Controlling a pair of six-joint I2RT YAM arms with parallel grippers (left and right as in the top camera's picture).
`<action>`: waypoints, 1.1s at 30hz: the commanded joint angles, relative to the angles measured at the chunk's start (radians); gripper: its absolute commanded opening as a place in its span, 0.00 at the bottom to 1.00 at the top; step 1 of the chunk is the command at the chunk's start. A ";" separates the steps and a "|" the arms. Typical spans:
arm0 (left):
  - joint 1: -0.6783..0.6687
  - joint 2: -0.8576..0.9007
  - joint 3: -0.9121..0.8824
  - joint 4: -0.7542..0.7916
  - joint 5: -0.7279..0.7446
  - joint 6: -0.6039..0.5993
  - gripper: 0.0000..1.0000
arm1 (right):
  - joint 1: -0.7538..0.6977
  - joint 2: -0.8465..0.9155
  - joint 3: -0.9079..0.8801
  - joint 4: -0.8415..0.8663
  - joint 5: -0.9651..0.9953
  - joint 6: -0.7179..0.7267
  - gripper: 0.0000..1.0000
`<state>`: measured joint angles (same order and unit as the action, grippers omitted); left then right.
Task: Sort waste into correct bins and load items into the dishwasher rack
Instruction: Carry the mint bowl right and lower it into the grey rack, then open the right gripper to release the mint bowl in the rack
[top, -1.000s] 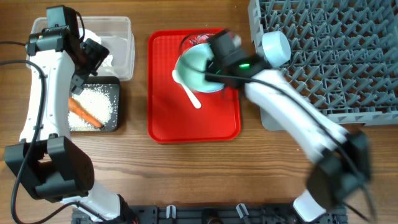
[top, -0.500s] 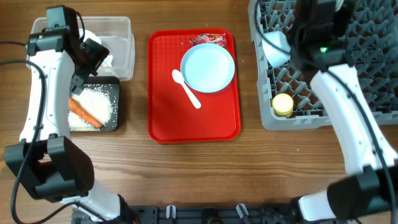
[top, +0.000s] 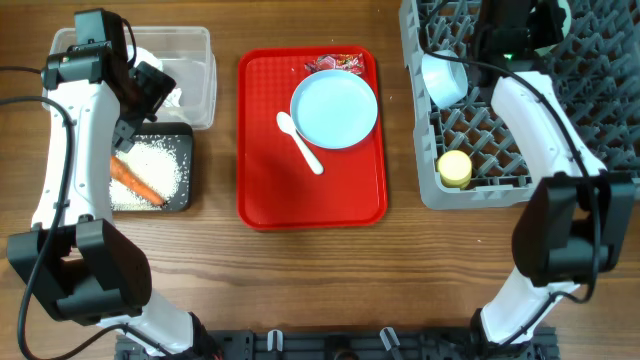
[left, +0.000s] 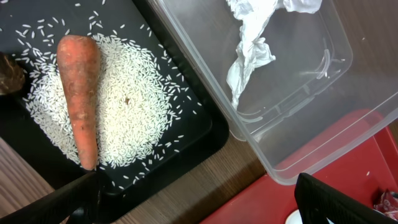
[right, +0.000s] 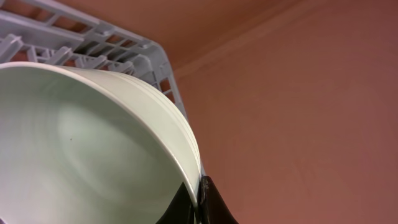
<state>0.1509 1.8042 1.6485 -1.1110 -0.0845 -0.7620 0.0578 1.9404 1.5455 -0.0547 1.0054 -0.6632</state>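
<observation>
My left gripper (top: 150, 92) is open and empty, hovering where the clear tub (top: 198, 62) meets the black tray (top: 182, 200). In the left wrist view its fingers (left: 199, 205) frame the carrot (left: 81, 93), loose rice (left: 134, 115) and a brown lump (left: 9, 71) in the black tray (left: 205, 134), and the white tissue (left: 252, 43) in the tub (left: 298, 112). My right gripper (right: 200, 200) is shut on the rim of the mint bowl (right: 81, 155), held over the far part of the grey rack (top: 600, 120). The blue plate (top: 334, 108), spoon (top: 300, 142) and red wrapper (top: 340, 63) lie on the red tray.
A pale blue bowl (top: 443, 78) and the yellow cup (top: 455, 168) sit in the rack's left side. The red tray (top: 270, 190) lies mid-table between the bins and the rack. The rack's corner (right: 93, 43) shows behind the held bowl.
My right arm lifted the mint bowl off the red tray and swung it right and back over the rack. The plate and yellow cup are now uncovered. The left arm has not moved.
</observation>
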 joint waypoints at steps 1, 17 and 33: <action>-0.001 -0.027 0.001 -0.001 -0.010 -0.013 1.00 | -0.003 0.051 -0.001 0.024 0.030 -0.045 0.04; -0.001 -0.027 0.001 -0.001 -0.010 -0.013 1.00 | -0.009 0.099 -0.003 -0.170 -0.020 0.180 0.04; -0.001 -0.027 0.001 -0.001 -0.010 -0.013 1.00 | -0.020 0.099 -0.003 0.092 0.163 0.053 0.04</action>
<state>0.1509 1.8042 1.6485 -1.1110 -0.0845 -0.7620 0.0437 2.0277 1.5425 -0.0113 1.1137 -0.5171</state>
